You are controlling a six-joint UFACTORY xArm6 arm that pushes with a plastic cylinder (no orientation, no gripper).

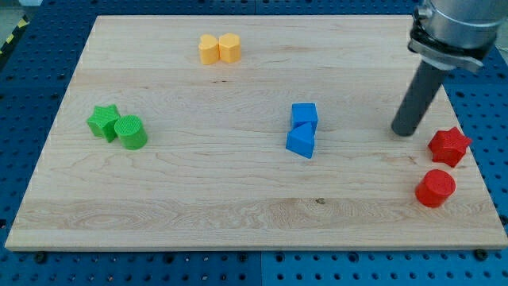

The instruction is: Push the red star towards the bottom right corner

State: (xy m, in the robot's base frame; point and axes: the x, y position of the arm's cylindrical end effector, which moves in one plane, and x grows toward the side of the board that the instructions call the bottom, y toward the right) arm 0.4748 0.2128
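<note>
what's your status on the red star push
Tool: my tip just left of red star, not touching. Red cylinder sits below star, in the path.

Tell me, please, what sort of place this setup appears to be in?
Probably a robotics lab bench: a pale wooden board on a blue perforated metal table, small coloured plastic blocks, and my tip beside the red star-shaped block.

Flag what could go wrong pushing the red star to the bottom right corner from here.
1. The red star-shaped block already sits near the view's right edge of the wooden board; a sideways push could slide it off.
2. The red cylinder block lies just below it, likely to get shoved along.
3. My tip is at the star's left, not above it, so it may need repositioning.
</note>
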